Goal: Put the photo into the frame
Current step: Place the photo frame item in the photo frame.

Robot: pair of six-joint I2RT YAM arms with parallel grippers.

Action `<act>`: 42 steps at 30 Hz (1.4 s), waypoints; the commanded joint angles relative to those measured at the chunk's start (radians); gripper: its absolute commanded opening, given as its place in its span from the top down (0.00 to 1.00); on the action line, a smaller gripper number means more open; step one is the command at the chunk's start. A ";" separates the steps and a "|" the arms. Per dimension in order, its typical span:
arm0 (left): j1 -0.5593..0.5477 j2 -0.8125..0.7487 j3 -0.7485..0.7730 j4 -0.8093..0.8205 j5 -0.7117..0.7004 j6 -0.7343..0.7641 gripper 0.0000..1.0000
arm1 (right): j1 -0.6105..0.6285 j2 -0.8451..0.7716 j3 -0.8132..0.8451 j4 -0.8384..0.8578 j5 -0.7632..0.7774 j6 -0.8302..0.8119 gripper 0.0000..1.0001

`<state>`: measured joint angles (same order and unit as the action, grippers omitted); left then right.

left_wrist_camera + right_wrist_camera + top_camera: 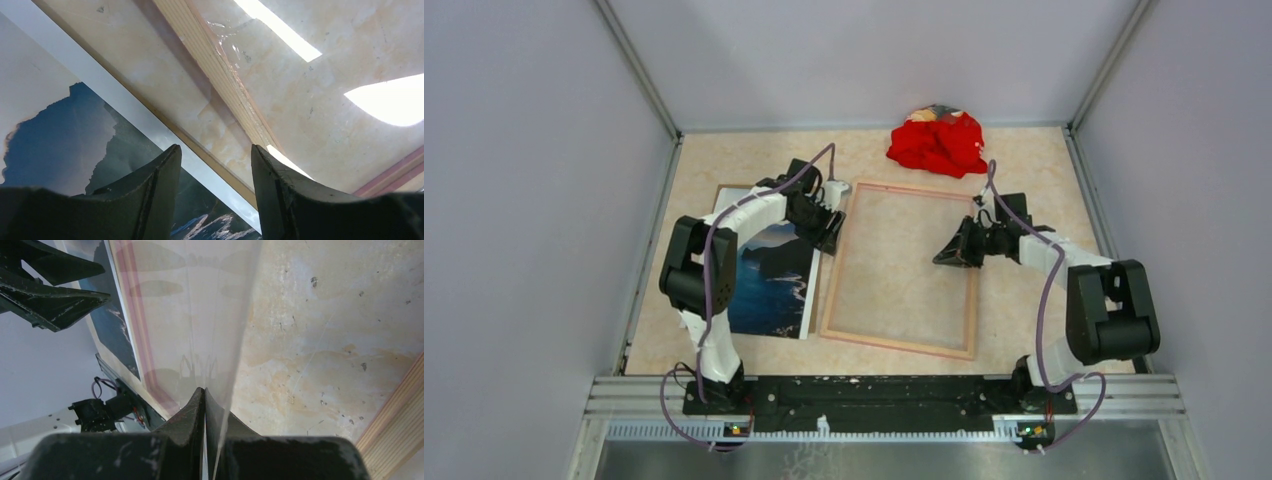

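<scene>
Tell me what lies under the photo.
A thin brown board edge shows beside the white border of the photo. How far it reaches underneath, and anything else there, is covered by the print.

**Frame and print side by side on the desk**

A large, thin rectangular frame of tan wood with pink edges lies flat on the beige marbled desk. Just beside its left rail lies a large print of blue sea and dark cliffs, partly under the left arm. The left hand hangs by that rail. The right hand is inside the frame's right rail. A crumpled red cloth heap lies behind the frame.
</scene>
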<state>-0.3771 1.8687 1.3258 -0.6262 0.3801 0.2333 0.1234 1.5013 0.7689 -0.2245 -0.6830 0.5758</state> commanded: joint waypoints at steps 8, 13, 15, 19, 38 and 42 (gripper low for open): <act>-0.016 0.042 0.052 0.033 -0.005 -0.012 0.41 | -0.018 0.037 0.095 -0.052 -0.006 -0.081 1.00; -0.019 0.046 0.052 0.033 -0.003 -0.015 0.41 | -0.017 0.062 0.130 -0.061 -0.011 -0.083 1.00; -0.018 0.046 0.051 0.035 -0.003 -0.014 0.41 | -0.017 0.068 0.140 -0.066 -0.008 -0.088 1.00; -0.019 0.047 0.050 0.033 -0.005 -0.011 0.42 | -0.018 0.077 0.169 -0.099 0.018 -0.115 1.00; -0.022 0.057 0.038 0.025 0.029 0.003 0.67 | -0.021 0.093 0.156 -0.026 -0.011 -0.078 1.00; -0.023 0.062 0.028 0.025 0.042 0.007 0.85 | -0.021 0.062 0.100 0.080 -0.067 0.015 1.00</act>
<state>-0.3946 1.9228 1.3449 -0.6048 0.4091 0.2356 0.1081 1.5986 0.9051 -0.2893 -0.6968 0.5079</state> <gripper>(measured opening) 0.217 0.005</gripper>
